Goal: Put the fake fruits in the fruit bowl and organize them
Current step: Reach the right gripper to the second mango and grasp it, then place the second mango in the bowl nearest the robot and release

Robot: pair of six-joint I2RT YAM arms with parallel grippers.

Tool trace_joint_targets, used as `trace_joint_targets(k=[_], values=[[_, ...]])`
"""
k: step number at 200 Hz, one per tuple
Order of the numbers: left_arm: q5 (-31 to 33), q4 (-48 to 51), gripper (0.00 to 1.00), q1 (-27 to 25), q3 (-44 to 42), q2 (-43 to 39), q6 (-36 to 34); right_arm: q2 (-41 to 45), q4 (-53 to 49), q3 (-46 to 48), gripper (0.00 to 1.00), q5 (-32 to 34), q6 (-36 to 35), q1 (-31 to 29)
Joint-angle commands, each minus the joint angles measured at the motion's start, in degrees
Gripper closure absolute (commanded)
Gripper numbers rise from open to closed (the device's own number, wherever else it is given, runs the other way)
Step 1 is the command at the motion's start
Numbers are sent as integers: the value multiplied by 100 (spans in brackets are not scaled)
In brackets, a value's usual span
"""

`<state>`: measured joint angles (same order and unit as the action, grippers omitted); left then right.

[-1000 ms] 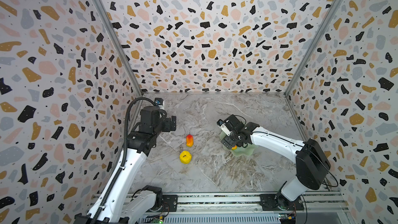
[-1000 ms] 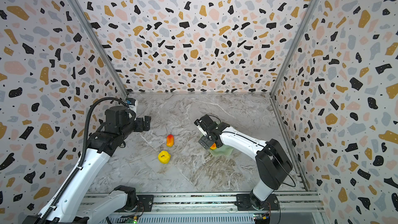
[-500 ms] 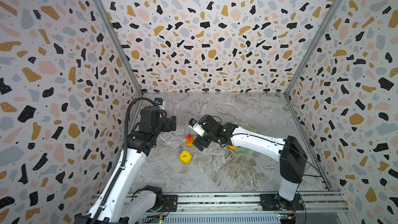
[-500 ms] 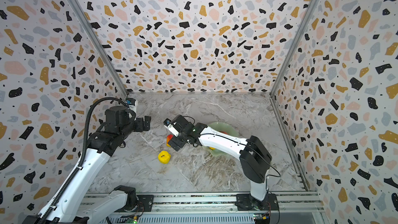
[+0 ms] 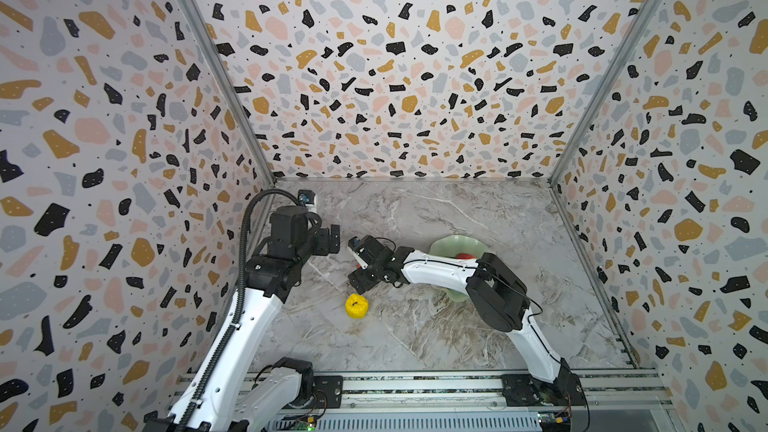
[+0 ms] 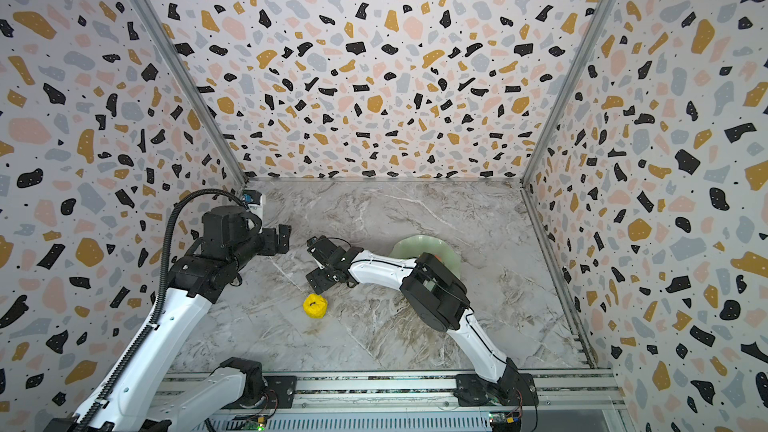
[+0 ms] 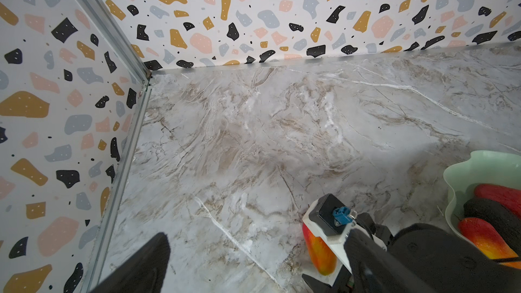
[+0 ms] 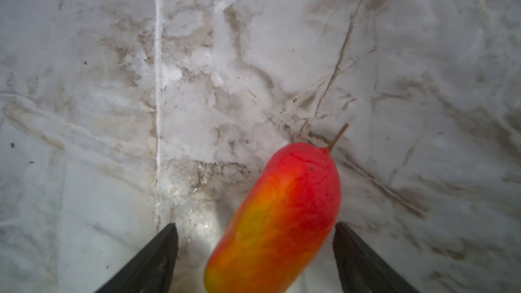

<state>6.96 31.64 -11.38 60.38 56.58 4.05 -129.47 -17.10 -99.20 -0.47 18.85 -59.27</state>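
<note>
Left arm (image 5: 249,326): white link shells, black joint housings, black corrugated conduit (image 5: 243,251) run alongside.
Right arm (image 5: 436,270): white forearm, black elbow block (image 5: 496,301), thin black cable clipped along shell.
Wrist camera module (image 7: 324,215): white-black casing, blue connector (image 7: 339,215) fitted.
Right gripper (image 8: 255,224): jaws black, wedge-shaped.
Bases bolted on aluminium rail (image 5: 415,384).

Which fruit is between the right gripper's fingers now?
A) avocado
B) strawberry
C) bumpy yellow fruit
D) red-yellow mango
D: the right wrist view shows the red-yellow mango lying on the marble table between the open fingers of the right gripper; the bumpy yellow fruit sits apart.
</note>
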Motion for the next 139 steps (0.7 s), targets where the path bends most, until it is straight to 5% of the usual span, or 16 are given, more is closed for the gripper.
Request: trace_joint_targets(k=[1, 72, 139], values=[[-11, -130, 0, -31, -62, -72, -47, 75, -12, -238, 21, 192, 224, 7], [-7, -118, 0, -31, -71, -121, -51, 451, 67, 103, 76, 510, 42, 89], [-11, -131, 0, -31, -79, -106, -71, 2792, -360, 1680, 89, 915, -798, 788]])
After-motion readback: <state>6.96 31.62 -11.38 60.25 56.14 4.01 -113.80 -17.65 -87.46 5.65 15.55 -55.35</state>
